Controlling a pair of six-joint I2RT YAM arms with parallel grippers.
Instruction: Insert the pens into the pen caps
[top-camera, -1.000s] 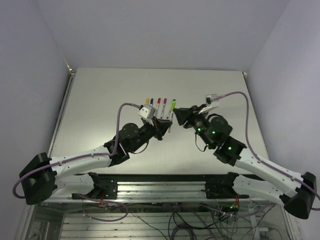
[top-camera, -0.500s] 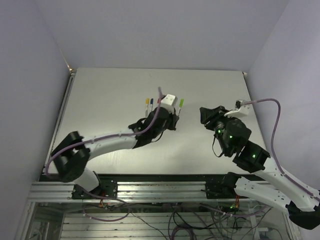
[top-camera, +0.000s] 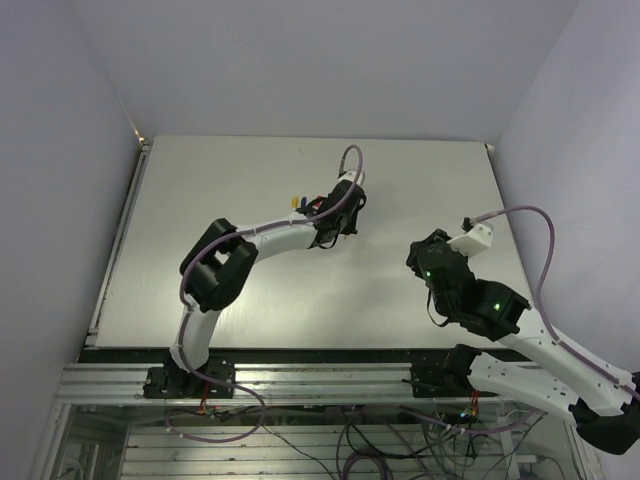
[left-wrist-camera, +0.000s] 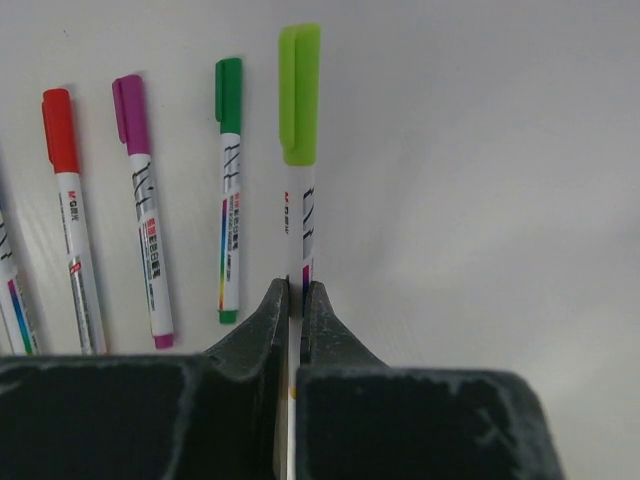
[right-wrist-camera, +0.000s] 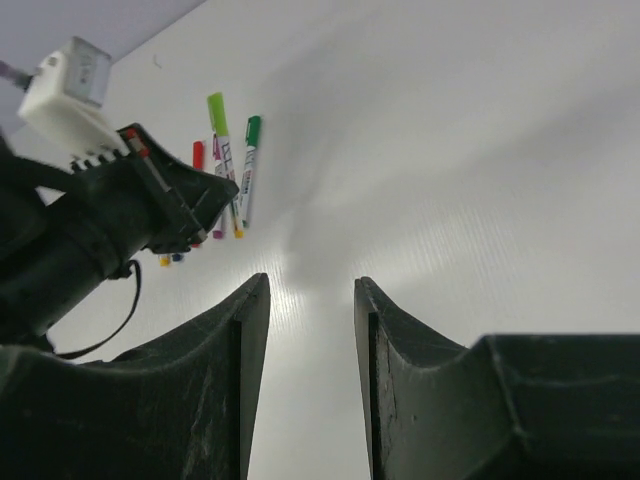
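Note:
In the left wrist view several capped pens lie in a row on the table: one with a red cap (left-wrist-camera: 60, 130), one with a magenta cap (left-wrist-camera: 130, 115) and one with a dark green cap (left-wrist-camera: 229, 95). My left gripper (left-wrist-camera: 295, 297) is shut on the body of the light green pen (left-wrist-camera: 301, 205), whose light green cap (left-wrist-camera: 299, 95) is on and points away. The pen sits at the right end of the row. I cannot tell whether it touches the table. From above, the left gripper (top-camera: 338, 222) hides most pens. My right gripper (right-wrist-camera: 310, 285) is open and empty, apart to the right (top-camera: 417, 252).
A further pen shows only partly at the left edge (left-wrist-camera: 8, 290) of the left wrist view. A yellow pen end (top-camera: 293, 200) peeks out beside the left arm. The grey table (top-camera: 430, 180) is bounded by walls on three sides.
The two grippers were together near the table's middle. The left arm has stretched farther out over the row of pens. The right arm has drawn back to the right and nearer.

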